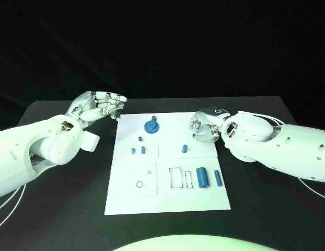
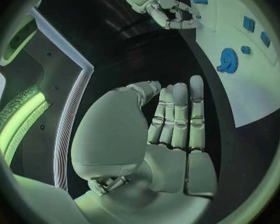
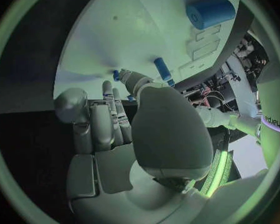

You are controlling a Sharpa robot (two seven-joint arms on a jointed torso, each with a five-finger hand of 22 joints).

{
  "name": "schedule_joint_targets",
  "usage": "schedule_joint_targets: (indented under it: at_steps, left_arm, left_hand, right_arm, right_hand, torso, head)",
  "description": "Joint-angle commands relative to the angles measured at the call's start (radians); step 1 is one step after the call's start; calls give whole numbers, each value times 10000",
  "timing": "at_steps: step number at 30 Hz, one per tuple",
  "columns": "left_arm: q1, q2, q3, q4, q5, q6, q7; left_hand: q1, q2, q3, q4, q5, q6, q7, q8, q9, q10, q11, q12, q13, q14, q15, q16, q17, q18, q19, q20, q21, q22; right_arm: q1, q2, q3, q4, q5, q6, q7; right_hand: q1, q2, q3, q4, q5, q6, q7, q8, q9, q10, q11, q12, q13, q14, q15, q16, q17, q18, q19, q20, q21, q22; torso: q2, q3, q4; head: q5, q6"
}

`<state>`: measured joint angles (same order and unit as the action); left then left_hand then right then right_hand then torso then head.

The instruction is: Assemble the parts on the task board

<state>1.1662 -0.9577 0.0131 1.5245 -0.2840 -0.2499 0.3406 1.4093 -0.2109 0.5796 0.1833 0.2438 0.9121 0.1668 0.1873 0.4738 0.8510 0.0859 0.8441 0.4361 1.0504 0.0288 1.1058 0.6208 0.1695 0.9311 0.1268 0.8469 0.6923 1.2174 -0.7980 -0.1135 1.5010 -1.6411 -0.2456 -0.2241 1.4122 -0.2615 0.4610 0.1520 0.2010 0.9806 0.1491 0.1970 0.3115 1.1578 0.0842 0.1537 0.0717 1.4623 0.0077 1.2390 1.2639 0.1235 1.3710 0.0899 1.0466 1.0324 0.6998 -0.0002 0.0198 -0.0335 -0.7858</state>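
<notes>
Resting on the black counter (image 1: 57,219), the white task board (image 1: 170,193) carries scattered blue parts (image 1: 202,177), the round one (image 1: 152,126) near its far edge. My left robot hand (image 1: 99,107) hovers beside the board's far left corner, fingers together, empty. My right robot hand (image 1: 205,124) curls over the far right edge; whether it grips anything, I cannot tell.

Small blue parts (image 1: 203,177) dot the white task board (image 1: 132,201), leaving its near strip bare. The left hand (image 1: 100,105) hovers beside the board's far left corner. The right hand (image 1: 206,125) overhangs its far right edge.
</notes>
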Motion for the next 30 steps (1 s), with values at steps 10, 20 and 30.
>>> schedule_joint_targets:
  at_steps: [10,20,30]
  left_arm:
    - [3,-21,7,39,-99,41,15]
    - [3,-27,7,65,-122,62,-3]
    - [3,-49,7,74,-117,68,-2]
  left_hand:
    - [9,17,-59,22,33,-76,11,-53,-7,13,86,-75,-33,-47,8,-56,-18,138,75,28,-72,-29]
    - [2,17,-67,26,31,-87,15,-59,-9,12,90,-79,-41,-42,10,-60,-19,138,81,30,-77,-34]
    - [-140,20,-182,135,-10,-114,28,-68,-10,20,112,-83,-92,-12,36,-89,-28,136,111,56,-153,-92]
  right_arm:
    - [-114,154,-12,-178,-254,725,-372]
    - [-242,280,-24,-239,-160,693,-274]
    - [-349,372,-34,-185,142,916,-282]
  right_hand:
    - [9,233,426,57,-18,372,-158,201,139,379,-146,40,25,737,-148,459,213,-303,341,-96,1049,1068]
    - [-11,266,578,30,-29,487,-173,277,214,548,-164,16,37,724,-166,597,249,-359,408,-115,1363,1406]
    - [25,605,858,-78,-29,938,-354,627,495,1086,-342,-60,107,688,-335,823,279,-422,487,-190,1791,1889]
  torso:
    - [-11,-10,-1]
    - [-1,10,-18]
    - [0,12,-14]
  head:
    - [30,-16]
    - [40,-22]
    - [32,-55]
